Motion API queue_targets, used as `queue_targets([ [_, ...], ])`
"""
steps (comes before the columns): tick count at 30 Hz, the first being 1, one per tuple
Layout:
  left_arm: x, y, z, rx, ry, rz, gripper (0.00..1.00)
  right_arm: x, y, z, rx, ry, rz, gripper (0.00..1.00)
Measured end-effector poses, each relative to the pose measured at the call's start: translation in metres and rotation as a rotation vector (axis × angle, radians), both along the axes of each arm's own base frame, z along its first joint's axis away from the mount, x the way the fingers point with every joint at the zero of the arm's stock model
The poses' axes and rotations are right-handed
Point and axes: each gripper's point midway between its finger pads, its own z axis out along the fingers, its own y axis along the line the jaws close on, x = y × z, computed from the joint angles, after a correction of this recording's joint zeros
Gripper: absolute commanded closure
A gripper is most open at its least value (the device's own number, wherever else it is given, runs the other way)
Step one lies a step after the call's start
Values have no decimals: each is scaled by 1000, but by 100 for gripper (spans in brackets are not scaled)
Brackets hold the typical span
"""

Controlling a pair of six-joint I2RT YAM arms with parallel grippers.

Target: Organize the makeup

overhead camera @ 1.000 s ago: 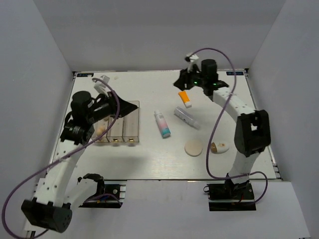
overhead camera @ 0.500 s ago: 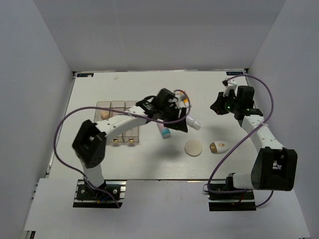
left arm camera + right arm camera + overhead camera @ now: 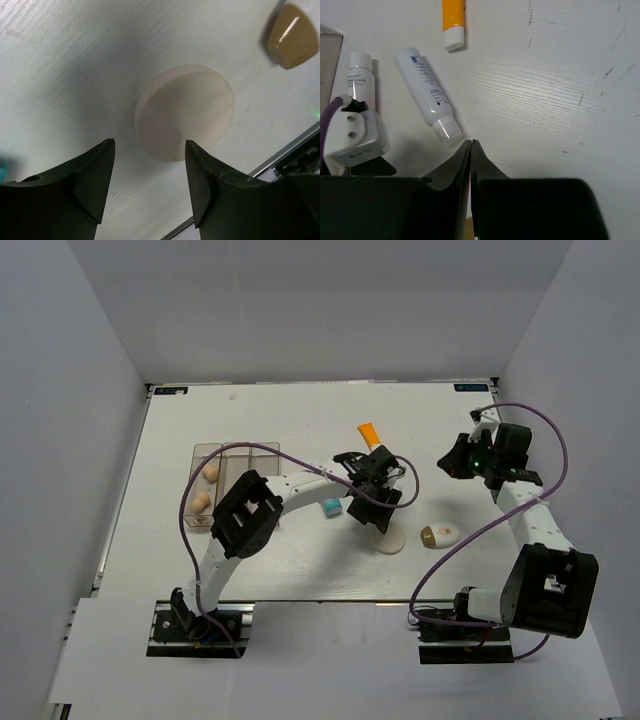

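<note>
As I count from the near edge outward, item one is the puff (image 3: 184,112), a flat beige disc lying on the table (image 3: 250,560). It sits directly under the left gripper (image 3: 148,147), whose fingers are spread wide to either side of it and touch nothing. I judge the puff light, soft and thin. It offers little edge, so I would take it across its rim, pressing down first and expecting it to flex or slide. Item two is the egg (image 3: 440,535), white with a gold end, lying near the puff on its right. It looks smooth, rounded and probably slippery, best taken across its middle. Item three is the teal tube (image 3: 331,508), mostly hidden beneath the left arm. Item four is the slim tube (image 3: 427,85), lying beside it with its cap toward the right gripper (image 3: 471,150), whose fingers are pressed together on nothing. Item five is the orange tube (image 3: 372,435), farthest out. All three tubes look light and squeezable, so I would grip them mid-body. At far left, the box (image 3: 235,450) holds two sponges (image 3: 211,471) in its end compartment.
</note>
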Motion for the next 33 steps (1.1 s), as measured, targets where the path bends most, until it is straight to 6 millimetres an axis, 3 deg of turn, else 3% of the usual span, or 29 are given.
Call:
queue_targets([
  [5, -4, 4, -10, 37, 14, -5, 35, -3, 0, 1, 17, 0, 1, 93],
  [8, -6, 4, -14, 39, 28, -10, 42, -5, -1, 0, 23, 2, 2, 94],
  [13, -14, -1, -20, 27, 58, -29, 69, -6, -1, 0, 27, 3, 3, 94],
  [16, -18, -4, -23, 19, 69, -37, 80, -8, -1, -4, 31, 11, 2, 94],
  [19, -18, -6, -23, 17, 69, -36, 83, -11, -1, -8, 36, 23, 5, 93],
  [21, -18, -6, -23, 11, 64, -32, 82, -13, 1, -9, 41, 25, 14, 73],
  [22, -19, -4, -22, 7, 64, -23, 82, -14, 2, -9, 43, 23, 20, 52],
  [25, -17, 9, -15, -21, 56, 23, 83, -17, 5, -7, 45, 11, 46, 40],
  [27, -16, 32, -2, -28, 57, 73, 85, -19, 7, -7, 42, 3, 67, 40],
  [29, -2, 53, 24, -69, 28, 144, 86, -23, 9, -10, 41, 2, 84, 40],
  [33, 54, 100, 107, -219, -142, 323, 87, -30, 12, -18, 46, 14, 104, 40],
])
